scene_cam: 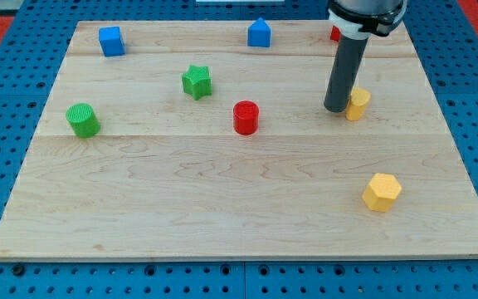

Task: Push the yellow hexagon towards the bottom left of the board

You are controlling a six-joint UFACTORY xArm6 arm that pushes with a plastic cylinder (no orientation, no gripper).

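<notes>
**Rod set away from its target; approach from the right advised**

The yellow hexagonal block (382,192) lies near the wooden board's (222,208) lower right, untouched. The arm's dark rod has no jaws to open or close; its tip (336,109) rests just beside a second, smaller yellow block (358,104), whose shape is unclear, well above the hexagon. Recommended: bring the tip round to the hexagon's upper-right side, then push steadily through its centre towards the view's bottom left, passing below the red cylinder (246,117).

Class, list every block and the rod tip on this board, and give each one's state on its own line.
Tip: down, against yellow block.
Yellow hexagon: free, untouched.
Red cylinder: upright, free.
Green cylinder: upright, free.
Green star: free.
Blue cube: free.
Blue block: free.
Red block: mostly hidden.
</notes>
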